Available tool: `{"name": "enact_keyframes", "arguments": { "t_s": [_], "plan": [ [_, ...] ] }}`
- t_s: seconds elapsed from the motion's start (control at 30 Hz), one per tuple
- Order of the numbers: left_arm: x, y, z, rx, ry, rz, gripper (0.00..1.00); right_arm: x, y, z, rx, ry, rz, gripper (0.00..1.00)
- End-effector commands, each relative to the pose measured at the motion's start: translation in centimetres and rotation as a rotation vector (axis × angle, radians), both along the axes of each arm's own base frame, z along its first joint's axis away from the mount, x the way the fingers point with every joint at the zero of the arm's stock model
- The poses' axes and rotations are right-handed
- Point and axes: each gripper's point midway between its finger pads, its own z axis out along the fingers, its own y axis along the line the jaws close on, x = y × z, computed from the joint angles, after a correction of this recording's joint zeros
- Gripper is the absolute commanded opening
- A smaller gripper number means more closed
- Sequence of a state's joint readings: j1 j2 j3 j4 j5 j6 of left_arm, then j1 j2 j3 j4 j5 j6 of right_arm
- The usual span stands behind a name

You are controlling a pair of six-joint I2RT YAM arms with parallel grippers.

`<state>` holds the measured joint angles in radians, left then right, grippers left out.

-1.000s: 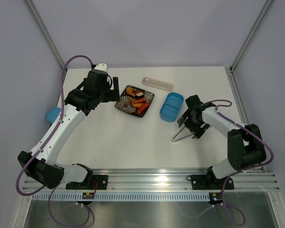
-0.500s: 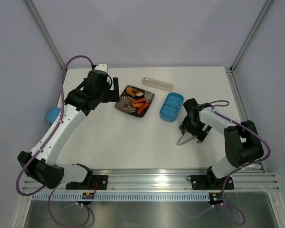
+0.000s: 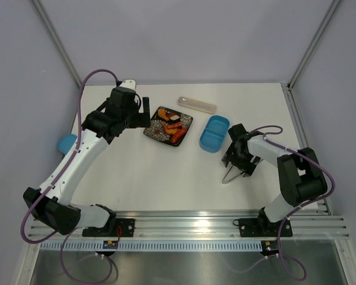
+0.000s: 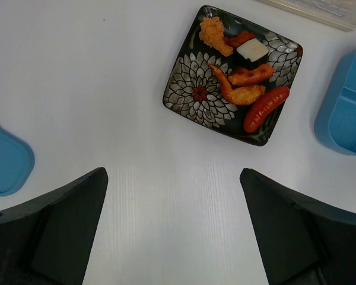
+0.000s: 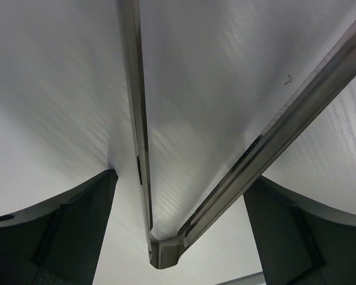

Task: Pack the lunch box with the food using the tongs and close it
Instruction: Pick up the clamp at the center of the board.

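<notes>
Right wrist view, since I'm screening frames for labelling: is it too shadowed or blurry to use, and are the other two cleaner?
Right wrist: tongs very close, grey shadow pooling on the table around them, edges crisp enough. Left wrist: even light, food sharp. Top external: soft shadows, mild glare on the front rail.

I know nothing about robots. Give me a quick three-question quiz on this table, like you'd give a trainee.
1. True or false: the food is already in the lunch box.
2. What lies between the open fingers of the right gripper? A. a spoon B. the tongs C. a fork
3. Fill in: in the top view, the lid lies to the ___ of the plate.
Key: 1 false, it is on the plate; 2 B; 3 left.
</notes>
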<state>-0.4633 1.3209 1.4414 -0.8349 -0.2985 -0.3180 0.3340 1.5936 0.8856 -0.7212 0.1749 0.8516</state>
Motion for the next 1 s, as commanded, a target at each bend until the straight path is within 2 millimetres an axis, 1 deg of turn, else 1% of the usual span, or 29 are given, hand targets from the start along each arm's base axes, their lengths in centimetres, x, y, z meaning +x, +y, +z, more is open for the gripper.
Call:
{"name": "enact_keyframes", "arguments": {
  "t_s": [0.0,0.07,0.17,0.2,0.23,0.33,0.4,0.43,0.5,0.53,0.63,0.67,0.73,0.8,0.9,0.97],
  "plan": [
    [0.5,-0.4,2.2,-0.037,-0.067,-0.013,0.99,2.0,-0.6,-0.2,-0.064,-0.06,-0.007,0.93],
    [0.4,-0.4,2.1,-0.039,-0.068,-0.012,0.99,2.3,-1.1,-0.2,-0.089,-0.071,-0.018,0.89],
    [0.3,-0.3,2.0,-0.042,-0.067,-0.012,0.99,2.8,-1.1,-0.1,-0.096,-0.084,-0.009,0.77],
    [0.2,-0.3,2.0,-0.042,-0.067,-0.011,0.99,3.0,-1.0,-0.1,-0.098,-0.087,0.018,0.67],
    [0.2,-0.2,2.0,-0.042,-0.067,-0.01,0.99,3.3,-0.9,0.1,-0.095,-0.097,0.036,0.63],
    [0.0,-0.2,1.6,-0.039,-0.06,-0.01,0.99,4.4,0.0,0.3,-0.063,-0.111,0.163,0.6],
    [0.1,-0.2,1.5,-0.038,-0.057,-0.011,0.99,4.6,-0.2,0.4,-0.086,-0.093,0.221,0.59],
    [0.1,-0.2,1.5,-0.038,-0.058,-0.012,0.99,4.4,-0.8,0.4,-0.12,-0.076,0.227,0.6],
    [0.1,-0.2,1.5,-0.038,-0.059,-0.01,0.99,4.4,-1.4,0.5,-0.155,-0.068,0.24,0.64],
    [0.1,-0.3,1.6,-0.039,-0.06,-0.012,0.99,4.3,-2.0,0.6,-0.188,-0.066,0.231,0.71],
    [0.1,-0.3,1.5,-0.04,-0.058,-0.01,0.99,4.4,-2.2,0.6,-0.198,-0.084,0.216,0.84],
    [0.2,-0.3,1.5,-0.039,-0.058,-0.011,0.99,4.4,-2.2,0.5,-0.191,-0.085,0.211,0.92],
    [0.2,-0.3,1.4,-0.038,-0.055,-0.012,0.99,4.8,-1.8,0.3,-0.176,-0.095,0.183,0.95],
    [0.2,-0.4,1.4,-0.037,-0.053,-0.014,0.99,5.1,-1.6,-0.1,-0.168,-0.095,0.153,0.95],
    [0.4,-0.5,1.5,-0.037,-0.053,-0.018,0.99,5.8,-1.3,-0.5,-0.16,-0.104,0.126,0.94],
    [0.5,-0.6,1.5,-0.035,-0.052,-0.021,0.99,6.1,-1.2,-0.9,-0.165,-0.106,0.121,0.92]
  ]
}}
